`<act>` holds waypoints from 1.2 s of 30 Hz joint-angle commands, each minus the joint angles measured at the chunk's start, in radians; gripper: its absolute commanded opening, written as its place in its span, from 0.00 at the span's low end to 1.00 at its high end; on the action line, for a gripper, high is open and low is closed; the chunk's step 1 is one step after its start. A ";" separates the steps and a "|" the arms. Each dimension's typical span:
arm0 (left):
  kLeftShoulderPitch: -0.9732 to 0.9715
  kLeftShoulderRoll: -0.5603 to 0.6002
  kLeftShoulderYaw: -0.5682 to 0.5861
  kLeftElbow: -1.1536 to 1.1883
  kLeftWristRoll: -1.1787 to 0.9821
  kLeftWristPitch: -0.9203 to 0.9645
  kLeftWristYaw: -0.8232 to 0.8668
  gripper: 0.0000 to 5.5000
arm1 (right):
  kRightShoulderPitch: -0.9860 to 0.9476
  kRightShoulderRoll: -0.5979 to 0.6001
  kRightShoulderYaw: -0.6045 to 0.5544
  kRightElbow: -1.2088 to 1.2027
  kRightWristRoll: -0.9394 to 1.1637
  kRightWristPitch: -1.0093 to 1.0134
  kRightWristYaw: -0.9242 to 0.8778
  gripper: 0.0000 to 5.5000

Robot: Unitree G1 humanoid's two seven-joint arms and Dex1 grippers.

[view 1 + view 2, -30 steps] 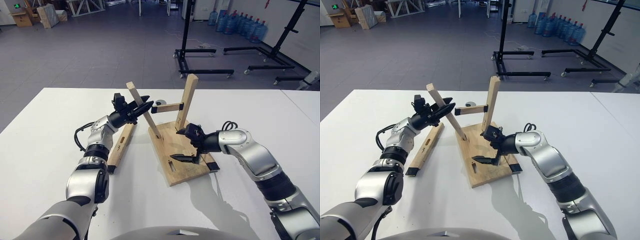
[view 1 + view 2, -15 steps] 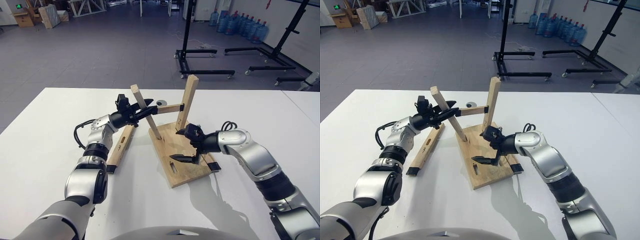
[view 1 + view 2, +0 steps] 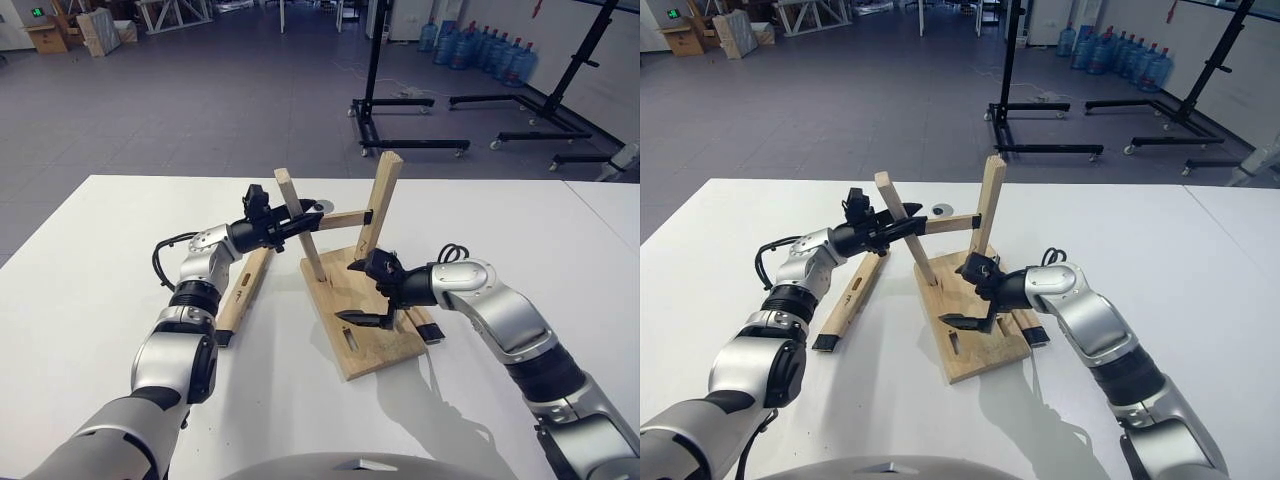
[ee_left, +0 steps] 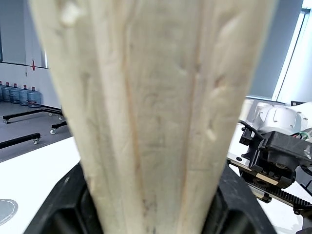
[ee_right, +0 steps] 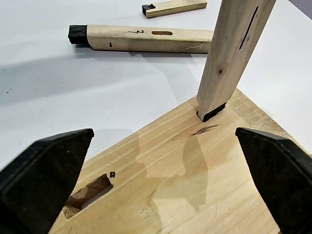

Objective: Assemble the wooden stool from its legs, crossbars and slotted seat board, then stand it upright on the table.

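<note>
My left fingers [image 3: 295, 222] gripped the tilted leg [image 3: 312, 262], its end in the seat board [image 3: 378, 348] on the bench [image 3: 90, 300]. My right fingers [image 3: 362, 293] hung open above. I needed to straighten it slowly.

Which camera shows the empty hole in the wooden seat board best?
The right wrist view: the empty slot sits close and plain in the seat board. Both eye views show it as a tiny dark mark. The left wrist view faces a leg.

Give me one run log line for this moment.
left gripper: shut on tilted leg | right gripper: open over seat board | spare leg: flat on table
</note>
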State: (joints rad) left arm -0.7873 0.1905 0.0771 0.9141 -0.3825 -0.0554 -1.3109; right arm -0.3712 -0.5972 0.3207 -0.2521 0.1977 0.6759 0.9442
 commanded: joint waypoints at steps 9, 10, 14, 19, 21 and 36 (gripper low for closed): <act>0.020 0.001 -0.003 0.011 0.021 0.018 0.011 0.37 | -0.274 -0.055 -0.182 -0.024 0.074 0.025 0.005 0.98; 0.021 0.001 -0.002 0.010 0.020 0.018 0.011 0.37 | -0.327 -0.053 -0.206 -0.017 0.076 0.016 -0.010 0.98; 0.026 -0.003 -0.001 0.002 0.019 0.020 0.011 0.37 | -0.553 0.019 -0.221 0.093 -0.048 -0.074 -0.209 0.98; 0.030 -0.011 -0.007 -0.005 0.022 0.021 0.012 0.37 | -0.582 0.085 -0.071 0.221 -0.297 -0.232 -0.401 0.98; 0.032 -0.012 -0.007 -0.007 0.021 0.023 0.012 0.37 | -0.559 0.099 -0.035 0.253 -0.345 -0.267 -0.421 0.98; 0.059 -0.028 -0.020 -0.027 0.026 0.024 0.018 0.37 | -0.212 0.174 0.205 0.478 -0.571 -0.448 -0.480 0.98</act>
State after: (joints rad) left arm -0.7642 0.1801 0.0809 0.8865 -0.3832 -0.0485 -1.2877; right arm -0.7120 -0.4454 0.4215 0.1230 -0.3140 0.2506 0.4606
